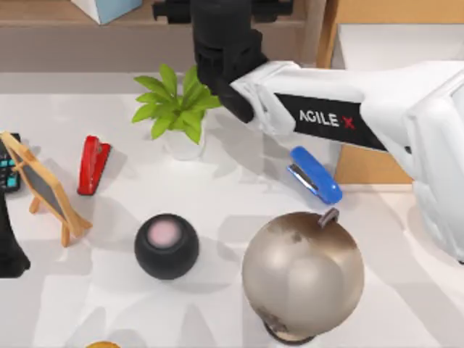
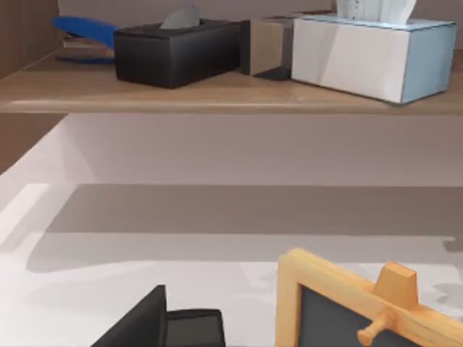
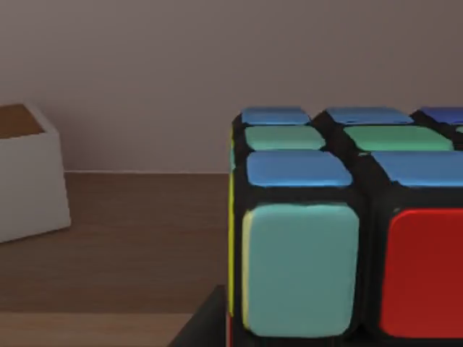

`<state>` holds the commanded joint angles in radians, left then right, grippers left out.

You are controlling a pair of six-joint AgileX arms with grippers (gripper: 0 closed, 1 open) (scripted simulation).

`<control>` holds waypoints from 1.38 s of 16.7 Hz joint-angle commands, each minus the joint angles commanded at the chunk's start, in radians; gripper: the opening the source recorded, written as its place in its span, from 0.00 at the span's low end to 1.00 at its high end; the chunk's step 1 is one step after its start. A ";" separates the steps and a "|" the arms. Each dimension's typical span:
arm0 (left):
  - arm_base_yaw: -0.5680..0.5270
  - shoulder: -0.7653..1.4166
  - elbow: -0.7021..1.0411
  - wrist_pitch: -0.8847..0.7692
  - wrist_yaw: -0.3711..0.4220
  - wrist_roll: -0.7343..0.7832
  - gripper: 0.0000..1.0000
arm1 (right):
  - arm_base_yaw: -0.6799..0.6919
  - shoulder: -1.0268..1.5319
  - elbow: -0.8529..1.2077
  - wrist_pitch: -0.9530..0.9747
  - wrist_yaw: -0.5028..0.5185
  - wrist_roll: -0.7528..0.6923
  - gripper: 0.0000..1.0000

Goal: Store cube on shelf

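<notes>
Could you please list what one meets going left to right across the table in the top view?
Small chalkboard easel → red stapler → black speaker → potted plant → globe → blue stapler.

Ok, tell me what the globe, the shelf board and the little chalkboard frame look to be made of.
Globe: looks like brushed or aged metal, going by its bronze-grey sheen with dark mottling, though painted plastic is possible.
Shelf board: light-brown wood, matte, with faint grain and a rounded front edge.
Chalkboard frame: pale unpainted wood with a peg; the panel inside is dark and slate-like.
</notes>
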<state>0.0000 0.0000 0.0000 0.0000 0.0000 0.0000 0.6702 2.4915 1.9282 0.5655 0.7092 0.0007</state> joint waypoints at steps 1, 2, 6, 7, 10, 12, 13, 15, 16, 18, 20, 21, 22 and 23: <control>0.000 0.000 0.000 0.000 0.000 0.000 1.00 | 0.000 0.000 0.000 0.000 0.000 0.000 0.83; 0.000 0.000 0.000 0.000 0.000 0.000 1.00 | 0.000 0.000 0.000 0.000 0.000 0.000 0.90; 0.000 0.000 0.000 0.000 0.000 0.000 1.00 | 0.000 0.000 0.000 0.000 0.000 0.000 1.00; 0.000 0.000 0.000 0.000 0.000 0.000 1.00 | 0.000 0.000 0.000 0.000 0.000 0.000 1.00; 0.000 0.000 0.000 0.000 0.000 0.000 1.00 | 0.000 0.000 0.000 0.000 0.000 0.000 1.00; 0.000 0.000 0.000 0.000 0.000 0.000 1.00 | 0.004 0.000 0.000 0.000 0.000 0.000 1.00; 0.000 0.000 0.000 0.000 0.000 0.000 1.00 | 0.004 0.000 0.000 0.000 0.000 0.000 1.00; 0.000 0.000 0.000 0.000 0.000 0.000 1.00 | 0.003 -0.023 -0.028 0.028 -0.012 -0.018 1.00; 0.000 0.000 0.000 0.000 0.000 0.000 1.00 | 0.002 -0.044 -0.056 0.056 -0.024 -0.036 1.00; 0.000 0.000 0.000 0.000 0.000 0.000 1.00 | 0.000 -0.099 -0.136 0.143 -0.055 -0.093 1.00; 0.000 0.000 0.000 0.000 0.000 0.000 1.00 | -0.002 -0.161 -0.248 0.265 -0.093 -0.171 1.00; 0.000 0.000 0.000 0.000 0.000 0.000 1.00 | -0.004 -0.194 -0.312 0.333 -0.113 -0.216 1.00; 0.000 0.000 0.000 0.000 0.000 0.000 1.00 | -0.006 -0.230 -0.380 0.404 -0.134 -0.264 1.00; 0.000 0.000 0.000 0.000 0.000 0.000 1.00 | -0.009 -0.267 -0.451 0.478 -0.155 -0.315 1.00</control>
<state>0.0000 0.0000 0.0000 0.0000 0.0000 0.0000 0.6609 2.2248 1.4775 1.0431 0.5545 -0.3141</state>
